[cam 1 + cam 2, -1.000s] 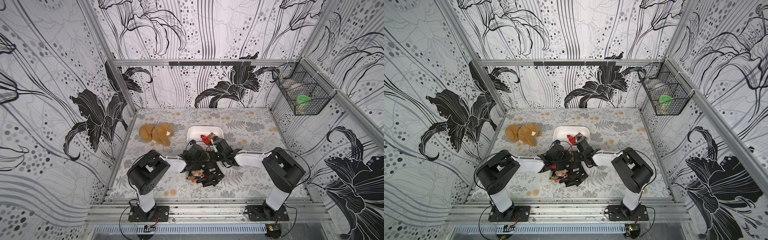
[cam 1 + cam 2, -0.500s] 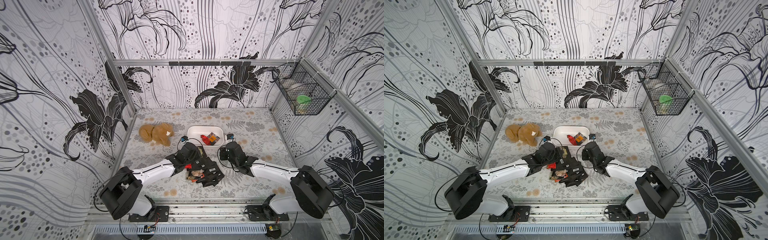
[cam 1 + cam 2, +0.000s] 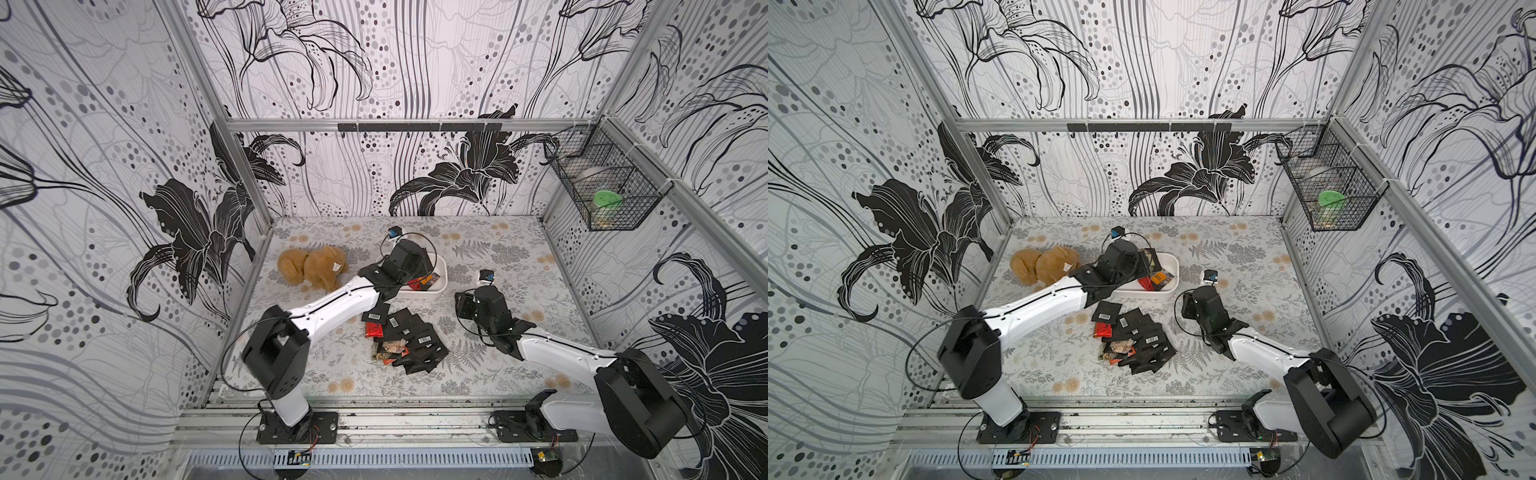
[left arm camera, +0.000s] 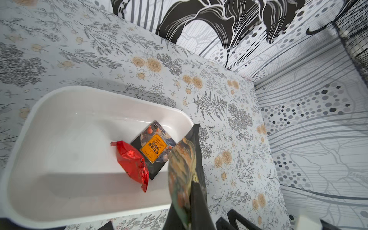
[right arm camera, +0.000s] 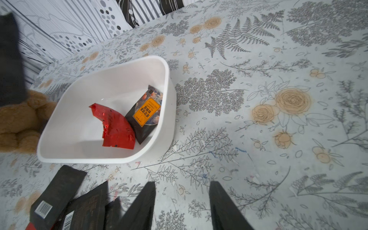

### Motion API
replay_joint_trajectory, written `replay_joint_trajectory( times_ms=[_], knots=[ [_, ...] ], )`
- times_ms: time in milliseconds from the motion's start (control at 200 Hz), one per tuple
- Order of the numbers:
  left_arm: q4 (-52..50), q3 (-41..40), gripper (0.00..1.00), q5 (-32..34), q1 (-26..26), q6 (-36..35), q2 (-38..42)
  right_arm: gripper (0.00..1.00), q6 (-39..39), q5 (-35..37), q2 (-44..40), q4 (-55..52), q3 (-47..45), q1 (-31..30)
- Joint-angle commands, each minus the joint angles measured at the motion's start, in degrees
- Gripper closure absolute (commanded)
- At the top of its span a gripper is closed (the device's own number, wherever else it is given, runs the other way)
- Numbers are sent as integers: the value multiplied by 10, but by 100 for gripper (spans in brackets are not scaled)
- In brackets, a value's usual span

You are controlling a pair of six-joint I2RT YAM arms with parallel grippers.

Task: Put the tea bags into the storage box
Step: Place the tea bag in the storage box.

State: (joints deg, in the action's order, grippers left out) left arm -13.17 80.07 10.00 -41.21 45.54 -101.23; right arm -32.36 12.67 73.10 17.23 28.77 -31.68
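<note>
Since half a second ago the left hand (image 3: 1133, 262) has swung from the pile up over the storage box (image 3: 441, 286), and the right hand (image 5: 182, 199) has drawn back from the box's side and spread its fingers. The left hand is clamped on a dark sachet (image 4: 185, 165) with a painted face, which hangs tilted over the box. Two tea bags lie inside at the box's right end: a shiny red one (image 5: 115, 129) overlapping a black one with an orange label (image 5: 145, 113). The right hand's fingers stand apart with nothing between them, over bare bench (image 3: 498, 257) to the right of the loose pile (image 3: 405, 338) of mostly black sachets in front of the box. The left forearm (image 3: 332, 305) crosses the box's near left corner and hides it in both top views. A brown plush toy (image 3: 311, 268) sits just beside the box's left end. A black wire basket (image 3: 602, 195) hangs on the right wall, well apart.
</note>
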Motion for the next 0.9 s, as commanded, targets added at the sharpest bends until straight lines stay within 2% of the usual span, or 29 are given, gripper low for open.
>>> replay_joint_trajectory(
  times_ms=[0,195,270,385,526,606,731,896],
  knots=[
    [-38,76,100,-5,-2,-21,-75,50,-3,-26,-22,32,-9,2],
    [-75,189,100,-12,13,-16,-179,50,-1,-23,-47,36,-24,3],
    [-85,202,98,-8,15,-15,-194,50,1,-13,-60,38,-32,3],
    [-72,170,80,-1,15,-17,-183,49,10,0,-75,34,-34,4],
    [-79,138,82,39,17,-10,-158,49,12,4,-82,31,-37,3],
    [-75,121,65,33,23,-8,-141,49,13,0,-83,31,-37,3],
    [-78,105,49,44,24,-16,-104,49,19,-14,-83,38,-37,4],
    [-49,27,46,18,20,-17,-23,49,40,-74,-76,55,-35,3]
  ],
)
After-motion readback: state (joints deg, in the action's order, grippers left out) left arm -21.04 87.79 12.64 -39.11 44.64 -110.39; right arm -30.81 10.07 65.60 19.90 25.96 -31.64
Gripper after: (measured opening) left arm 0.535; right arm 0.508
